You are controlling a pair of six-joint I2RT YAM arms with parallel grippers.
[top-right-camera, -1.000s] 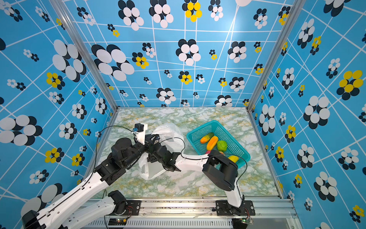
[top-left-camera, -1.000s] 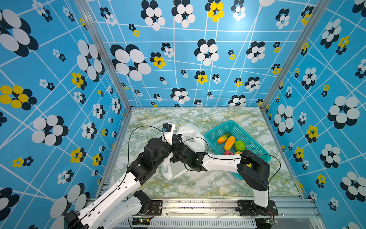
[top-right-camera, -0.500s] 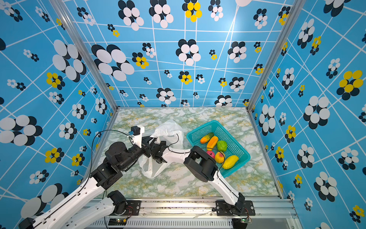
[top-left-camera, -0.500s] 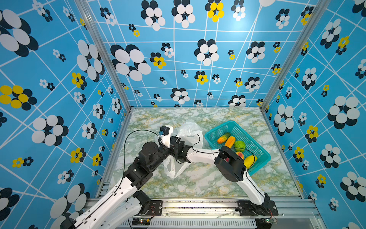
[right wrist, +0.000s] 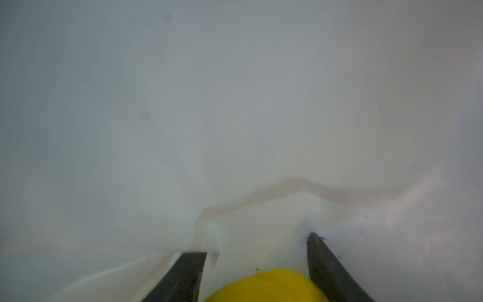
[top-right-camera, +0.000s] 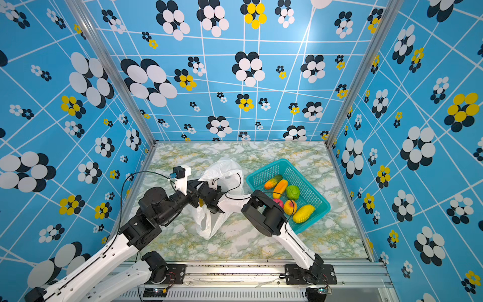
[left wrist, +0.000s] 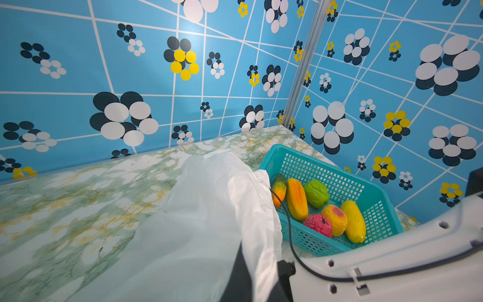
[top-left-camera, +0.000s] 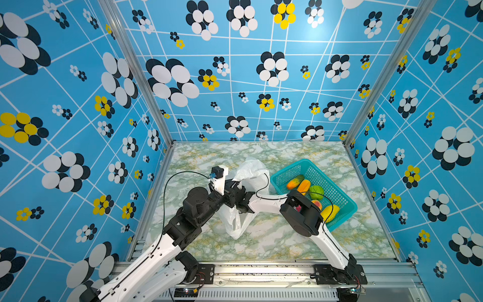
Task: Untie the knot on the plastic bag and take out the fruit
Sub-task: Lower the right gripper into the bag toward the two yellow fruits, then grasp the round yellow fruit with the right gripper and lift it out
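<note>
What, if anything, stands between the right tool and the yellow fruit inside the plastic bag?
Nothing visible does. In the right wrist view the right tool is inside the plastic bag, and the yellow fruit lies bare between its fingers; the film is only around and beyond them. Whether they pinch it is unclear.
</note>
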